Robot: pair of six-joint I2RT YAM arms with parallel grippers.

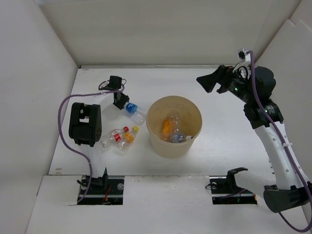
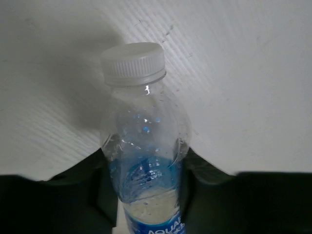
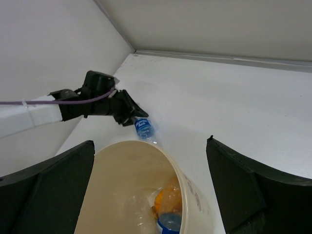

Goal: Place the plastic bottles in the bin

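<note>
Clamping is seen at the left tool (image 1: 120,101): its fingers (image 2: 92,190) are pressed on both sides of a clear plastic bottle with blue label and white cap (image 2: 146,146). That bottle is laid on the white surface (image 1: 219,131), just left of the round beige bin (image 1: 173,147). A red-labelled bottle (image 1: 113,136) and an orange-labelled bottle (image 1: 127,138) are laid side by side nearer the arm bases. Several bottles (image 1: 167,126) are seen inside the bin. The right tool (image 1: 207,82) is held raised, fingers wide apart, empty. The surface is enclosed by plain white walls (image 1: 170,34) on three sides.
</note>
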